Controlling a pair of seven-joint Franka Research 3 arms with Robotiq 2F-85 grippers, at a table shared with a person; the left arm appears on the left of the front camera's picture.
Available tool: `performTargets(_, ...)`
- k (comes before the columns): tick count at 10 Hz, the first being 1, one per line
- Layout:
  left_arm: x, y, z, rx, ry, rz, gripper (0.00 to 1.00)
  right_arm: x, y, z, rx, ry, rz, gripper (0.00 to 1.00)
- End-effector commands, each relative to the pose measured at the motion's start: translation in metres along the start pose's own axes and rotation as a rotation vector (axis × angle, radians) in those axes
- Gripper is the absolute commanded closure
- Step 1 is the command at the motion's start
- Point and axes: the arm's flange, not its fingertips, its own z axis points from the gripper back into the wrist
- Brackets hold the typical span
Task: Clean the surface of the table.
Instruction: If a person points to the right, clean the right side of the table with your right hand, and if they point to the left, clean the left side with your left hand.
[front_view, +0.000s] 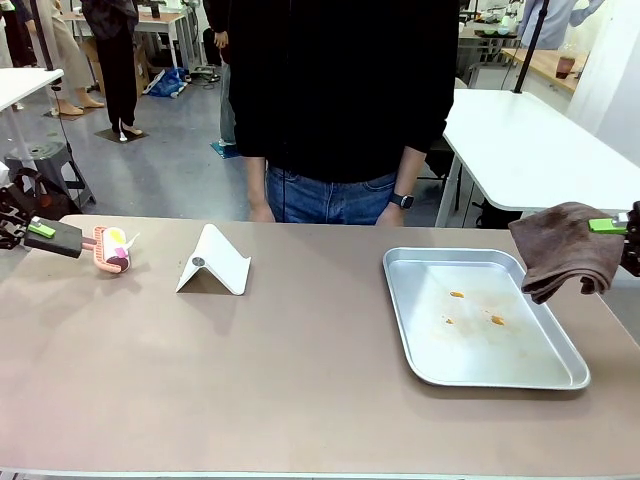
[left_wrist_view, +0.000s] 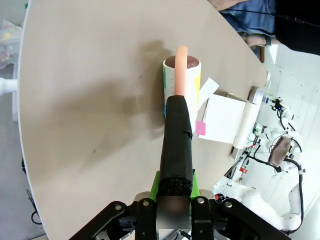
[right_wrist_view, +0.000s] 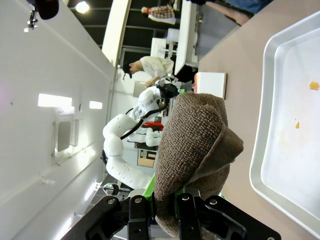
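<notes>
Checking the front camera, I am seeing the taupe surface (front_view: 250, 400) spanning the frame, with a person (front_view: 340, 100) standing at its far side. My left pincer (front_view: 38, 229) is clamping the black handle of a lint roller (front_view: 114, 249) over the surface's far left corner; whether the roller is touching, I cannot tell. My right pincer (front_view: 612, 225) is gripping a brown cloth (front_view: 565, 250), which is hanging by the far right corner of the tray (front_view: 500, 350). Orange stains (front_view: 497, 320) are showing in the tray. A white stand (front_view: 213, 262) is resting between roller and tray.
</notes>
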Motion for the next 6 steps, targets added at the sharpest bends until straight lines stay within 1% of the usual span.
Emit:
performTargets(1, -0.015, -0.006, -0.005, 0.007, 0.017, 0.005, 0.96, -0.002, 0.005, 0.0, -0.001, 0.006, -0.008, 1.0)
performTargets(3, -0.024, -0.02, 0.012, -0.061, 0.002, -0.036, 0.96, -0.002, 0.005, 0.0, -0.001, 0.006, -0.008, 1.0)
performTargets(5, -0.05, -0.042, 0.043, -0.162, 0.005, -0.094, 0.96, -0.002, 0.005, 0.0, -0.001, 0.006, -0.008, 1.0)
performTargets(6, -0.067, -0.05, 0.058, -0.166, -0.013, -0.093, 0.96, -0.002, 0.005, 0.0, -0.001, 0.006, -0.008, 1.0)
